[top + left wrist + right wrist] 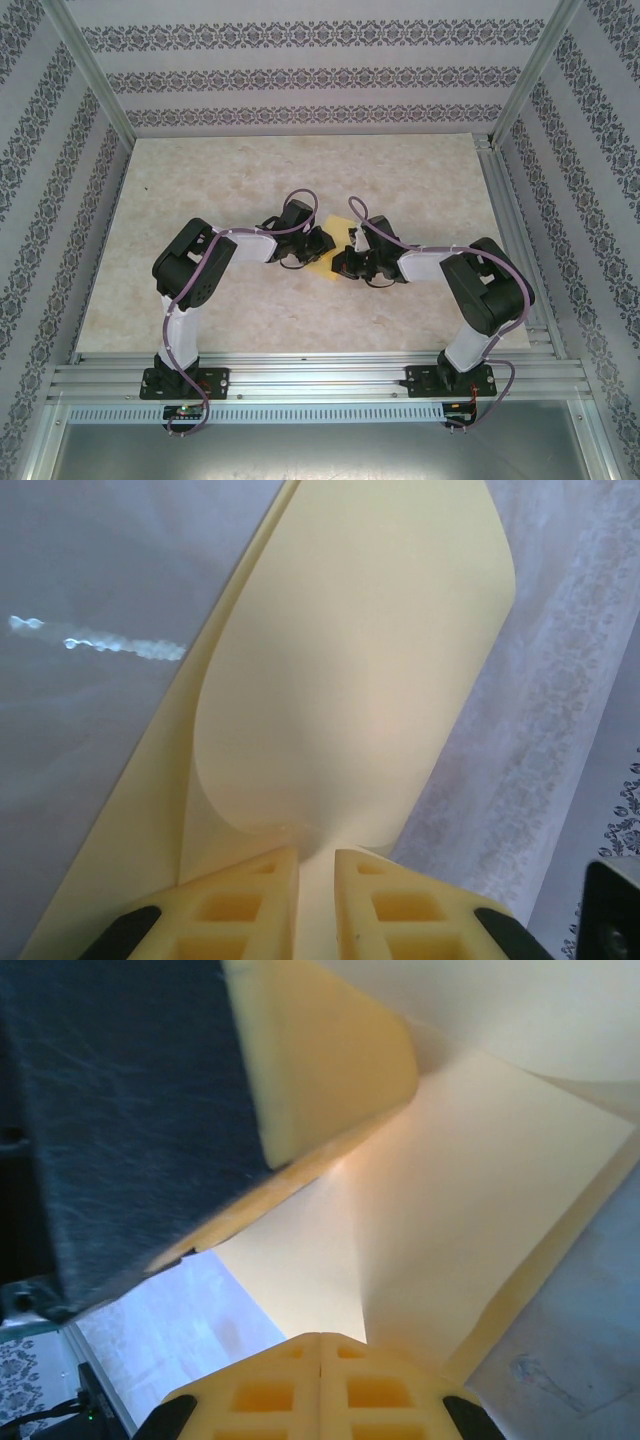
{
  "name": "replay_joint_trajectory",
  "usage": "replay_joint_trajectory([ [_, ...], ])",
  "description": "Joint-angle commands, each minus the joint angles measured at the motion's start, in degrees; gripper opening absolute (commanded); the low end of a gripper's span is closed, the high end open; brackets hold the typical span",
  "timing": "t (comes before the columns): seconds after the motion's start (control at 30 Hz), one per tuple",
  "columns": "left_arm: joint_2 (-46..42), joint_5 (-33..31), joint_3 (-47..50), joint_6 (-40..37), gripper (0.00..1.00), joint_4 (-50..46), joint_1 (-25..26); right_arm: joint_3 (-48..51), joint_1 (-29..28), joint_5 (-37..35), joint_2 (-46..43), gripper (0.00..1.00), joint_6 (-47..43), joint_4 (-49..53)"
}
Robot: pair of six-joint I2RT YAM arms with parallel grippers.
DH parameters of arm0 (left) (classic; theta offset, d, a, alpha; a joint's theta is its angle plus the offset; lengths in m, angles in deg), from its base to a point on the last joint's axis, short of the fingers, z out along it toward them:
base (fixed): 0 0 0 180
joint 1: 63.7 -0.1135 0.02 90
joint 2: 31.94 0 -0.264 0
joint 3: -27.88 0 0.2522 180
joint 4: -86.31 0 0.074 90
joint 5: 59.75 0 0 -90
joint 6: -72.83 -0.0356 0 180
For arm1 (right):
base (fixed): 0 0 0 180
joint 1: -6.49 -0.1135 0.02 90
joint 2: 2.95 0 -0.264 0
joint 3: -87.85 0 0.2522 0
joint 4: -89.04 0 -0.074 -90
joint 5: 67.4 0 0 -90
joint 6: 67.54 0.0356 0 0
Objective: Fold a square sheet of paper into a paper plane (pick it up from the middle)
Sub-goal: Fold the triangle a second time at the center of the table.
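Patterned wallpaper closes three sides of the cell, and a pale marbled bench [200, 200] lies inside an aluminium frame. From above, the left arm [195, 270] and the right arm [480, 285] bend inward and meet near the middle of the bench. The square sheet of paper [333, 240] shows as a small yellow patch between their two heads. From this view I cannot tell whether it touches the bench.

On the left wrist camera, the two yellow fingers [262, 905] stand close together with the sheet [350, 680] beneath the narrow gap, so the left jaws press on the paper without pinching it. Above the fingers one layer curls up into a rounded flap, and a second layer runs flat beside it on the left.

On the right wrist camera, the fingers [275, 1395] are pressed together on an edge of the sheet [470, 1210], so the right jaws are grasping it. A pad of the left arm [330, 1050] presses the paper from above, just beside this grip.

I judge that one fold is being formed, with the sheet doubled but the crease not yet flat. The next move calls for both hands to hold while the layers are aligned, then a firm press along the fold line.
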Motion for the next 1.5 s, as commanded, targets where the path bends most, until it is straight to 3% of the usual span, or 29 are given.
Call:
replay_joint_trajectory([
  [0.0,3.04,-1.56,0.47,-0.51,0.19,-1.44,-1.05,-2.07,-0.74,-0.94,0.57,0.03,-1.17,2.11],
  [0.33,3.19,-1.5,0.07,-0.64,0.19,-1.69,-1.05,-5.11,-0.74,-5.17,-0.09,0.04,-6.77,11.04],
  [0.6,3.35,-1.44,-0.15,-0.52,0.2,-1.98,-1.05,-4.57,-2.18,-2.81,-4.35,0.04,-3.02,7.11],
  [1.47,3.66,-0.89,-0.34,-0.42,0.19,-2.05,-0.99,-2.19,-1.28,-6.74,2.86,0.03,-2.55,5.55],
])
